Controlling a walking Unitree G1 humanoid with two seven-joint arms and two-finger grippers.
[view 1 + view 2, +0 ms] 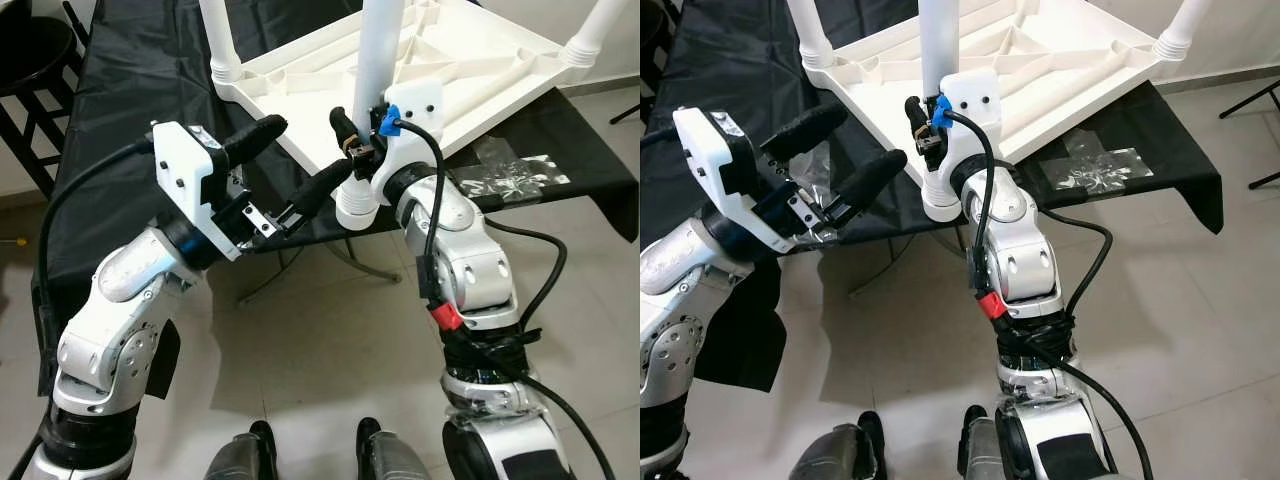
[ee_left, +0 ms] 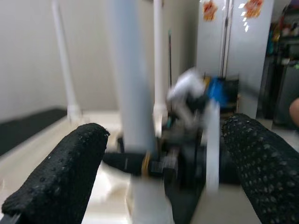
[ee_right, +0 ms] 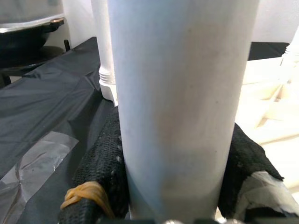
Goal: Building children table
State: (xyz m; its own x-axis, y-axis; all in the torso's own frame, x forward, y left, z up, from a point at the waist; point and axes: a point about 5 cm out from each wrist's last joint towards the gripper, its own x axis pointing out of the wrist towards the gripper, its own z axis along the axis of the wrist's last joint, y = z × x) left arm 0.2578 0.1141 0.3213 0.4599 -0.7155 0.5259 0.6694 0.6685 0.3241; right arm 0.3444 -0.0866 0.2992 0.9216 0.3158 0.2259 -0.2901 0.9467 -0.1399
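Our right gripper (image 1: 352, 150) clamps the round white plastic table leg (image 1: 375, 90) upright so it can seat in the upturned white plastic tabletop (image 1: 470, 60) resting on the black-draped table (image 1: 130, 90). Our left gripper (image 1: 285, 165) moves beside it, fingers spread and empty.

open floor (image 1: 300, 340) below, table leg (image 1: 378, 60) blocking left claw (image 1: 300, 170)

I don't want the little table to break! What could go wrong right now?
The right gripper has its jaws shut around the white plastic table leg low down, near its base. If it pushes crookedly, the leg could tilt rather than seat straight.

The upside-down white plastic tabletop lies at the edge of the black-covered table, so a hard push might slide it off.

The left gripper hangs open close by and could bump the leg.
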